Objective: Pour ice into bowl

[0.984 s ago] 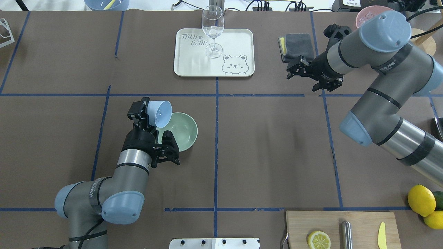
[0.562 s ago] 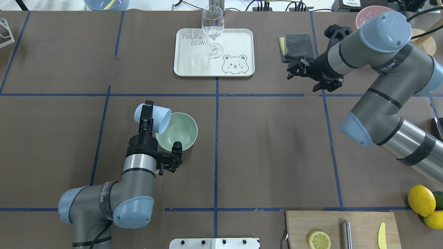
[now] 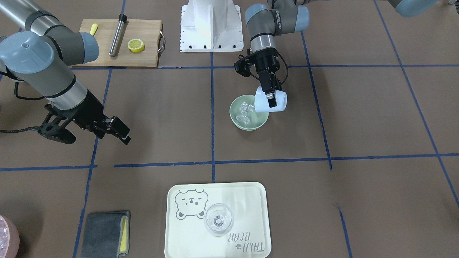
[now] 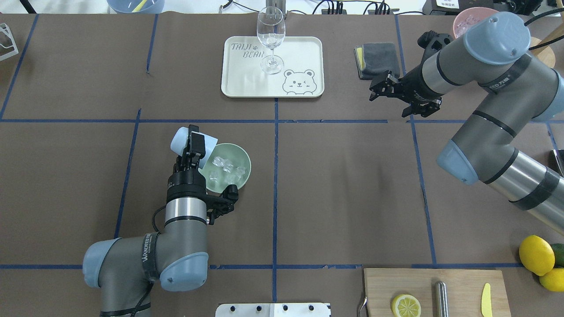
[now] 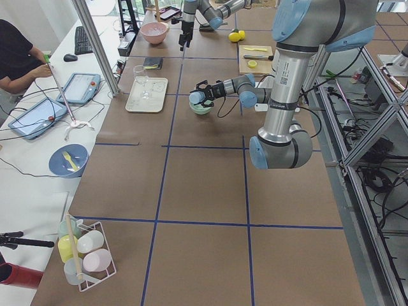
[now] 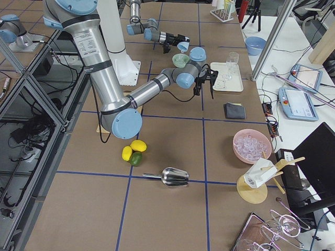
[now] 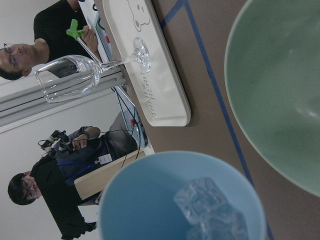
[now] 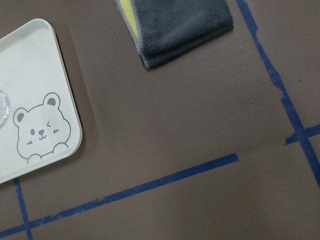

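My left gripper (image 4: pixel 194 143) is shut on a light blue cup (image 4: pixel 181 141), tipped on its side over the left rim of the mint-green bowl (image 4: pixel 240 156). Several clear ice cubes (image 4: pixel 224 169) lie inside the bowl. From the front-facing view the cup (image 3: pixel 267 104) hangs at the bowl's right rim, with ice (image 3: pixel 245 111) in the bowl (image 3: pixel 251 125). In the left wrist view a few cubes of ice (image 7: pixel 210 212) still sit in the cup (image 7: pixel 150 200), beside the bowl (image 7: pixel 280 90). My right gripper (image 4: pixel 380 88) hovers open and empty at the far right, near the grey cloth.
A cream tray (image 4: pixel 299 53) with a wine glass (image 4: pixel 270 35) stands beyond the bowl. A grey cloth (image 4: pixel 379 59) and a pink tub (image 4: pixel 465 20) are far right. A cutting board (image 4: pixel 423 286) with a lemon half and lemons (image 4: pixel 535 255) sit near right. People (image 7: pixel 50 45) sit beyond the table.
The left wrist rolled the cup further over the bowl, and ice fell from it into the bowl, which was empty before. The right gripper drifted slightly right.
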`<control>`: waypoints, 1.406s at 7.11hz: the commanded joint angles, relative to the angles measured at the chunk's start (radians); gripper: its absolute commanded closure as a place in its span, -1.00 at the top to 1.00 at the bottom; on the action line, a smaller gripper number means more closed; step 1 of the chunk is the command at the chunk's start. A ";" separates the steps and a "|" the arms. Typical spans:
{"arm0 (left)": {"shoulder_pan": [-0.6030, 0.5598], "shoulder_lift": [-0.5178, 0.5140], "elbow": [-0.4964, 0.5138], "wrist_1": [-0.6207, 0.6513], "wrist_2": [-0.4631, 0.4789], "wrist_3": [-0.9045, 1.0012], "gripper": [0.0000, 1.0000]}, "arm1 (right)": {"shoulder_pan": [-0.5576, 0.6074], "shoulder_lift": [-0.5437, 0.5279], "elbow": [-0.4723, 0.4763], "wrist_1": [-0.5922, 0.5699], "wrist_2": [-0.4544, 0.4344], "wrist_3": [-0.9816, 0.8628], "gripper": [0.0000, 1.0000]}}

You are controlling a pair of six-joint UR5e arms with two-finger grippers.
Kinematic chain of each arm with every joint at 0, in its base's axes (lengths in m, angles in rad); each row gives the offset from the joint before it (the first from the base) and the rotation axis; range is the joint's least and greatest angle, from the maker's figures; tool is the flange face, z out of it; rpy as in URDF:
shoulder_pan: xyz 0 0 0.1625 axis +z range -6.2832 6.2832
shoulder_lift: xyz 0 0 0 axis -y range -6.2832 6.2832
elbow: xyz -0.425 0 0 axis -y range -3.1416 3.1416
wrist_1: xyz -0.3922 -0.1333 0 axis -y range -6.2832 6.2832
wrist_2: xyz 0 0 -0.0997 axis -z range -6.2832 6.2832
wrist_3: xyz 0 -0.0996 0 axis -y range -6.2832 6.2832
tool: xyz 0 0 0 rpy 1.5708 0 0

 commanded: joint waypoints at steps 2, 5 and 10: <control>0.013 -0.002 -0.003 0.057 0.037 0.039 -1.00 | 0.002 -0.007 -0.001 -0.002 0.007 0.002 1.00; 0.011 0.010 -0.052 0.048 0.035 -0.194 -1.00 | 0.004 -0.010 -0.003 0.000 0.007 -0.002 1.00; 0.010 0.059 -0.150 0.046 -0.202 -1.181 -1.00 | 0.022 -0.014 0.003 0.003 0.005 -0.012 1.00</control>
